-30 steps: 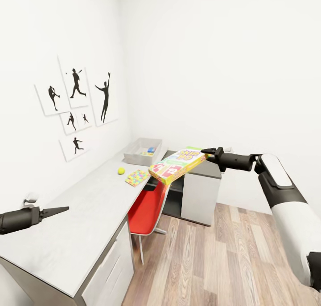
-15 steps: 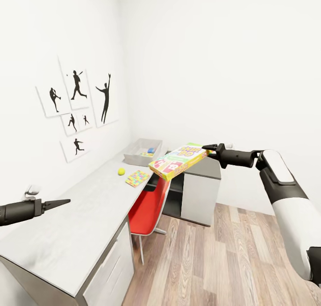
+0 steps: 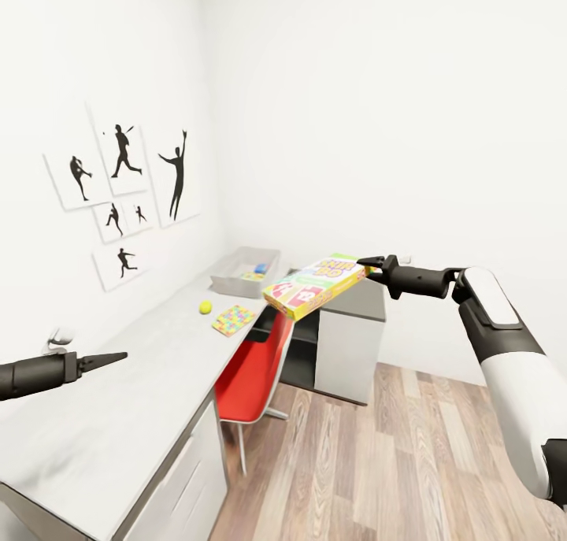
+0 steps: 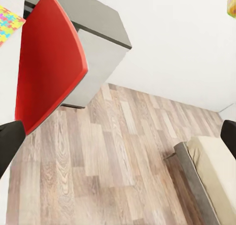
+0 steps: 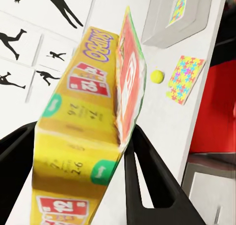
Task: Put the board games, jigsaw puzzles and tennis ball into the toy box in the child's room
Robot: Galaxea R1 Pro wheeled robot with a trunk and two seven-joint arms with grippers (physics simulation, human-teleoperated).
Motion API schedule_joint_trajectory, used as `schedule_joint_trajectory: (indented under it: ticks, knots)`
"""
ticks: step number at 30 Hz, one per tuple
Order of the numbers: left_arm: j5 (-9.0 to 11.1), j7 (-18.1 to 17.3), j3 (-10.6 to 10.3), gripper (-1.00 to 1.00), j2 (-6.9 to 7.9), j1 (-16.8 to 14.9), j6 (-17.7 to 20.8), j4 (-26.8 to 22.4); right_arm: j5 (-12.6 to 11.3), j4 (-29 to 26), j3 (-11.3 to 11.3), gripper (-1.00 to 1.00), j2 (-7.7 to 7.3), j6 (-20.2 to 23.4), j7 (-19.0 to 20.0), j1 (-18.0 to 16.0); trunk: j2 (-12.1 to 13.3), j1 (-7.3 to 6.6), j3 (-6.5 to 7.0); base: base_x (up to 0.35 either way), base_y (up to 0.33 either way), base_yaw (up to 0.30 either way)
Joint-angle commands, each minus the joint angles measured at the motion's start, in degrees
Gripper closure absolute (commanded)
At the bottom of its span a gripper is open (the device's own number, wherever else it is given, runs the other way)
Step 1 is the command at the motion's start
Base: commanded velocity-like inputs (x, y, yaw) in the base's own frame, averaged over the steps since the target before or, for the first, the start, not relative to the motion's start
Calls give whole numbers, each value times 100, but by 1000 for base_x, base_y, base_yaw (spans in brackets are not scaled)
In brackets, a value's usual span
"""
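Right gripper [image 3: 370, 265]: clamped on one end of the SKIP-BO box [image 3: 316, 286]; in the right wrist view the fingers [image 5: 142, 181] pinch its narrow end.
SKIP-BO box: held in the air, tilted, over the red chair [image 3: 250, 372], just off the table [image 3: 118, 415] edge.
Toy box [image 3: 246, 272]: at the far end of the table by the wall; one puzzle [image 3: 253, 276] and a blue game [image 3: 261, 268] already lie inside.
Loose on table: tennis ball [image 3: 205, 307] and second puzzle [image 3: 233, 319], near each other, between robot and toy box.
Left gripper [image 3: 110, 358]: holds nothing, hovers over the near table; jaws are wide open in the left wrist view.
Step in hand: carry the box to the toy box.
Handling advice: the far end overhangs and sags; level it, lift it clear of the rim, lower it flat onto the contents, then release.
Risk: the free end could sweep the ball.
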Motion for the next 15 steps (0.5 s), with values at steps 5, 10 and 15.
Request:
schedule_joint_trajectory:
  ticks: [5,10,15]
  knots:
    - [7,-8,0,-100,-60,-6,60,-3,-59,-3,33,100,-3,6,-56,-5,-12,5,-13,229,-254,0]
    - [7,-4,0,-100,-88,-7,60,-3,-47,-3,45,100,-3,6,-56,-5,-12,5,-13,235,-256,0]
    - [7,-4,-4,-100,-91,-6,60,-3,-32,-3,47,100,-3,6,-56,-5,-12,5,-8,240,-254,34]
